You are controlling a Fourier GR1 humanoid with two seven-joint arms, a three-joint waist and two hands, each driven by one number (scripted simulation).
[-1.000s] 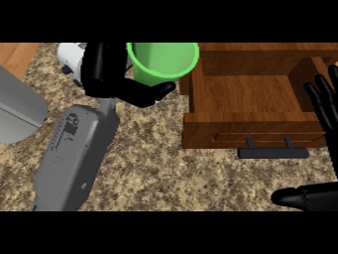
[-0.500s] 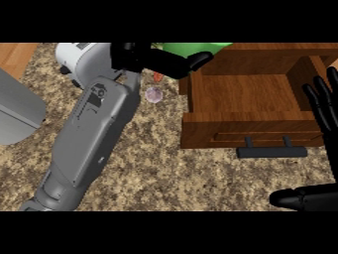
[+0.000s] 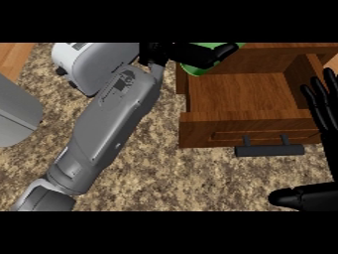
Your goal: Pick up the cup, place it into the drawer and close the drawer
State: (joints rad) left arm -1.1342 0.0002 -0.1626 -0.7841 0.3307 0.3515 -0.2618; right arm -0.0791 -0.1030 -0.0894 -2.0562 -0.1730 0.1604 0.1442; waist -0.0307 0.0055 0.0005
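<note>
Holding: the robot's left hand (image 3: 173, 51), black, has its fingers curled round a bright green round cup (image 3: 226, 49) at the far middle of the scene.
Cup position: the green cup sits at the far left corner of the open brown wooden drawer (image 3: 241, 94), overlapping its left wall and back edge. Much of it is hidden by the fingers. Whether it touches the wood cannot be told.
Left arm: a grey forearm (image 3: 102, 129) runs from the near left up to the far middle, crossing the counter on a slant.
Drawer: pulled out toward the near side, its bare wooden floor showing. A dark bar handle (image 3: 270, 150) stands off its front panel.
Right hand: the black right hand (image 3: 336, 124) shows at the right edge, fingers straight and spread, pointing away, thumb lying near the lower edge. It holds nothing and rests just right of the drawer front.
Surface: a speckled brown stone counter (image 3: 164, 178).
Other items: a white and grey rounded appliance (image 3: 80, 59) far left, partly behind the forearm; a plain grey slab (image 3: 3, 109) at the left edge.
</note>
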